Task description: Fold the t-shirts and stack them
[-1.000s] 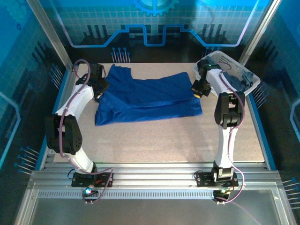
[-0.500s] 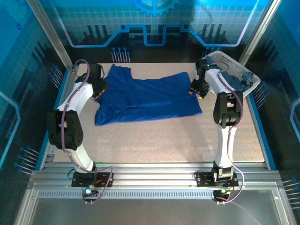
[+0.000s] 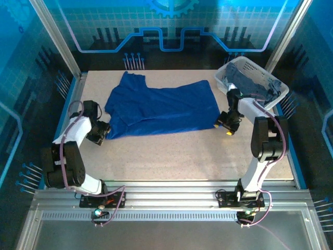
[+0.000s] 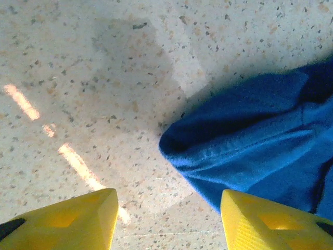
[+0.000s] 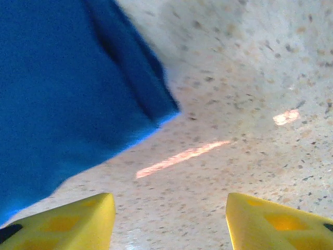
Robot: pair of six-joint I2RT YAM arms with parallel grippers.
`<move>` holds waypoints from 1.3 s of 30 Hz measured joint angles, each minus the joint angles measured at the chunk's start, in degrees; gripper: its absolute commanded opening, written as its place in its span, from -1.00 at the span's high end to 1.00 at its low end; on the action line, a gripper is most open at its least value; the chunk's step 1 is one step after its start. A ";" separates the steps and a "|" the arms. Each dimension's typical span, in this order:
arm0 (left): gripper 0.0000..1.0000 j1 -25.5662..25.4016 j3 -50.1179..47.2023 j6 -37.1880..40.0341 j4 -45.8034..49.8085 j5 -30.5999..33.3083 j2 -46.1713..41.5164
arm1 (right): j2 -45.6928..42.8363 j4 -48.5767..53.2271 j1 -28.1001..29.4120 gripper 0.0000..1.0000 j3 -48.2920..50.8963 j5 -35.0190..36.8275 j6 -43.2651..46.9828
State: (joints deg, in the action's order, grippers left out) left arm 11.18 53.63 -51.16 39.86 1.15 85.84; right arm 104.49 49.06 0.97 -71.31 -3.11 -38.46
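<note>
Royal blue soft cloth t-shirt (image 3: 161,107) lies spread, upper centre of the top view. Left gripper (image 3: 100,133) and right gripper (image 3: 227,126) flank its lower corners, fingers parted, holding nothing. Step: fold. Next, presumably: pinch both corners.

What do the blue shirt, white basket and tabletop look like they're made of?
Blue shirt: soft cloth, matte; it wrinkles and has a stitched hem. White basket: likely moulded plastic, with lattice holes. Tabletop: hard speckled surface, slightly glossy, perhaps stone-look laminate; light streaks reflect off it.
</note>
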 measured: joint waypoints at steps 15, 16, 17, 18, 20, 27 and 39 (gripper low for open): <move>0.50 0.13 4.48 4.59 -5.92 -2.47 13.07 | 3.54 -3.80 -1.92 0.01 -0.76 -2.27 1.22; 0.58 0.13 5.03 4.63 -6.34 -2.49 13.53 | 3.80 -3.89 -1.81 0.03 -1.09 -2.05 1.22; 0.69 0.13 5.60 4.63 -7.02 -2.47 14.10 | 4.37 -4.09 -1.55 0.05 -1.70 -1.84 1.22; 0.82 0.13 6.01 4.59 -7.69 -2.47 14.58 | 4.92 -4.20 -1.22 0.10 -2.43 -1.64 1.18; 1.00 0.13 6.14 4.04 -8.61 -2.40 14.84 | 5.77 -4.37 -0.59 0.18 -3.61 -1.40 1.29; 1.00 0.13 6.12 3.06 -9.16 -0.70 14.75 | 9.25 -5.09 0.57 0.68 -6.19 -0.02 0.33; 1.00 1.99 1.51 1.18 -8.41 2.49 4.57 | 7.54 -4.33 1.95 1.00 -5.66 5.97 0.13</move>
State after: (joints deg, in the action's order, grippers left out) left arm 13.17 55.13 -49.98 31.44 3.64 90.41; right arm 112.03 44.73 2.92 -76.97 2.85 -38.33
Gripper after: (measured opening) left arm 0.051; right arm 0.061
